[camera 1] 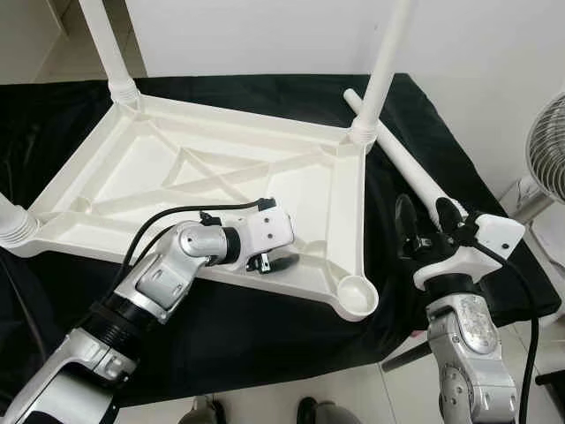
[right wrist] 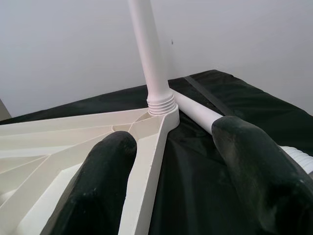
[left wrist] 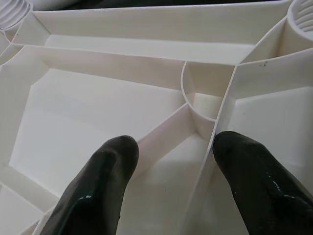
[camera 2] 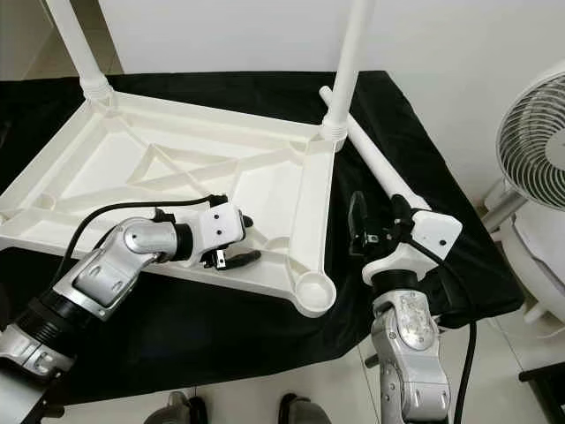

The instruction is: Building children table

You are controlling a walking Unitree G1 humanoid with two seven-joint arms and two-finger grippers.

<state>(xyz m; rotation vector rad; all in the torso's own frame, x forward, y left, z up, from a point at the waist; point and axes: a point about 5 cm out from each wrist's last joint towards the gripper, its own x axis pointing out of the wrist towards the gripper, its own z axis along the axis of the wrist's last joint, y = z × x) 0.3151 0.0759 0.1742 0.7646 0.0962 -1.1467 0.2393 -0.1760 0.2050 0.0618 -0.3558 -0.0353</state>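
A: Item one, please: the piece under assembly.

B: White moulded-plastic children's tabletop [camera 1: 221, 190], ribbed underside up, lying on the black cloth-covered table [camera 1: 265, 344]. Three white plastic tube legs stand screwed into its corners: far left [camera 1: 108, 44], far right [camera 1: 387, 66], and near left [camera 1: 13, 221].

A: Outstanding parts?

B: One round corner socket [camera 1: 357, 296], at the table's near right, still empty. One loose white tube leg [camera 1: 402, 155] lies on the cloth along the tabletop's right edge. By my reckoning, three legs done and one left.

A: Your jaws?

B: Left gripper [camera 1: 281, 258] rests over the tabletop's near rim, jaws released, nothing between them. Right gripper [camera 2: 378, 221] hovers beside the loose leg, jaws spread, nothing held.

A: Differences between views?

B: Left wrist view shows the rib junction close up; right wrist view shows the threaded collar of the far right leg. The right eye view shows more of the white pedestal fan [camera 2: 530, 132] beyond the table's right edge.
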